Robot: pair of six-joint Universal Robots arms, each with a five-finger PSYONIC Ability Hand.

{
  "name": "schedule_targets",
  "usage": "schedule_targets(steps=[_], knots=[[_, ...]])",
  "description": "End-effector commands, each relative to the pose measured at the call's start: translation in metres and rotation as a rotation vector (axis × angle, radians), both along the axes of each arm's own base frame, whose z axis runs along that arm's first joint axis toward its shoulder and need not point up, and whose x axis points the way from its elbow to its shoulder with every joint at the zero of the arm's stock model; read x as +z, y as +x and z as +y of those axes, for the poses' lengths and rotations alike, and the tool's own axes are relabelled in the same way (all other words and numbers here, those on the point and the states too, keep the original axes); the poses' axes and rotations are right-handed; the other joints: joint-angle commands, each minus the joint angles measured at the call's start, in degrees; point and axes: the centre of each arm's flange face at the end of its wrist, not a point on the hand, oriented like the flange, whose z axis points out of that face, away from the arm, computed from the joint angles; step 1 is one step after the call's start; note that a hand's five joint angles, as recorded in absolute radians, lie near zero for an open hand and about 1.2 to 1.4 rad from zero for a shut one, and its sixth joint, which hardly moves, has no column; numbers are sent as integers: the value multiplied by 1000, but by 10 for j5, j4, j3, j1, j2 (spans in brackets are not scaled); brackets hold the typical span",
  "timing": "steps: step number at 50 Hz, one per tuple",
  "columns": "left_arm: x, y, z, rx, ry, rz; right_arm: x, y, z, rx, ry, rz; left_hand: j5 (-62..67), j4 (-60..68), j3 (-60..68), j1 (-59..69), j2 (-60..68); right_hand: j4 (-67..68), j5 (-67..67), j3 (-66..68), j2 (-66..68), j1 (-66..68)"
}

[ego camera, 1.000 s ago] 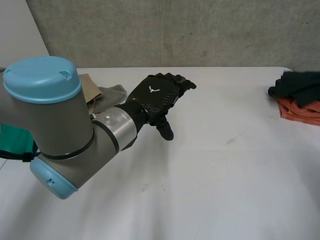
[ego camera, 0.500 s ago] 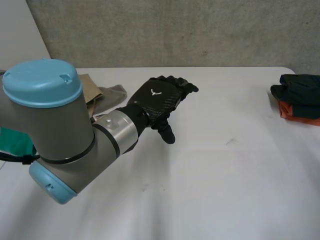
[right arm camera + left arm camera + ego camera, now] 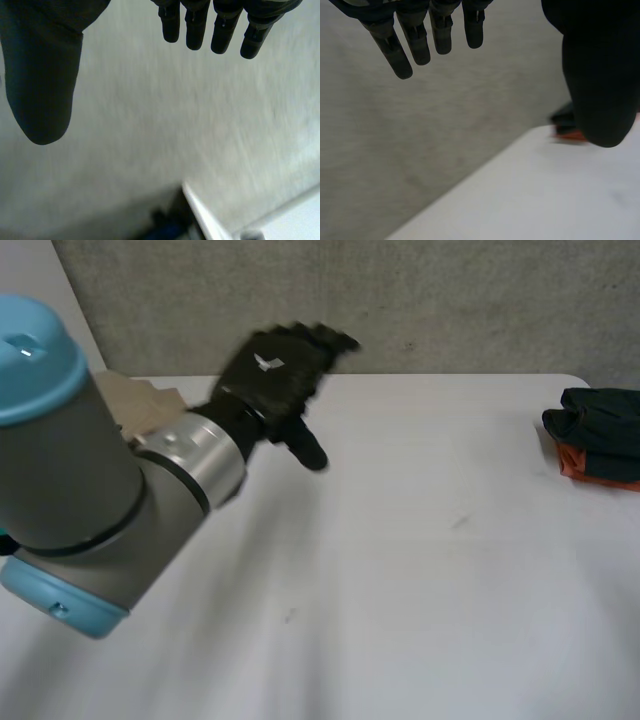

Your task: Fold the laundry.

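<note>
Dark cloth (image 3: pixel 600 418) is lying folded on top of an orange piece (image 3: pixel 605 468) at the right edge of the white worktop (image 3: pixel 420 570), and a tan cloth (image 3: pixel 140 400) is sitting at the far left, partly hidden behind the left arm. The left hand (image 3: pixel 272 375) is hovering above the worktop near the tan cloth, its fingers straight and spread, holding nothing. The right hand (image 3: pixel 45 75) is facing the wall, its fingers likewise straight and empty. The tan cloth is probably waiting to be folded; doing that well is calling for a low approach at one edge, pinching a single layer
</note>
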Motion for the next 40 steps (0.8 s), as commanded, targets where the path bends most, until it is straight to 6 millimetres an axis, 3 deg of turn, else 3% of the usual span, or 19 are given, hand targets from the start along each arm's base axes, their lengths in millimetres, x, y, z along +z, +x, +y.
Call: schedule_targets(steps=[1,3,4,7,8,11,15,19,23,33,37,38,40], knots=[[29,57,-58,369,-124,76,16,128,30,503,-96,-73,-19,-15,-13,-1,-11,-20,-28,-22,-23,-36],[30,77,-78,444,-144,52,15,152,46,619,-76,-78,-21,-16,-15,-3,-13,-20,-28,-22,-23,-36],[27,97,-96,511,-160,6,12,178,63,734,-49,-85,-22,-18,-17,-4,-15,-20,-28,-22,-23,-36],[19,126,-121,597,-176,-80,3,212,88,877,4,-95,-24,-20,-19,-6,-16,-20,-28,-22,-23,-36],[5,141,-139,630,-167,-154,-9,235,105,963,54,-114,-24,-20,-19,-6,-16,-20,-28,-22,-23,-36],[-24,162,-166,653,-148,-279,-32,274,137,1072,150,-159,-24,-20,-19,-6,-16,-20,-28,-22,-23,-36],[-78,201,-205,624,-104,-469,-55,296,165,1096,283,-204,-21,-16,-15,-3,-13,-20,-28,-22,-23,-36],[-117,208,-227,530,-79,-505,-76,300,179,1058,395,-183,-16,-11,-10,2,-8,-20,-28,-22,-23,-36],[-137,209,-238,460,-67,-493,-94,307,193,1053,476,-113,-12,-8,-7,6,-5,-20,-28,-22,-23,-36],[-155,211,-244,405,-45,-470,-112,304,201,1035,540,-87,126,130,131,143,133,-20,-28,-22,-23,-36],[-159,207,-243,391,-45,-470,-113,304,201,1032,541,-88,324,328,329,342,331,-20,-28,-22,-23,-36],[-158,205,-242,388,-46,-470,-112,304,201,1032,538,-87,458,462,463,475,465,-20,-28,-22,-23,-36],[-157,204,-241,386,-48,-472,-112,304,201,1032,537,-86,588,592,593,605,595,-20,-28,-22,-23,-36]])
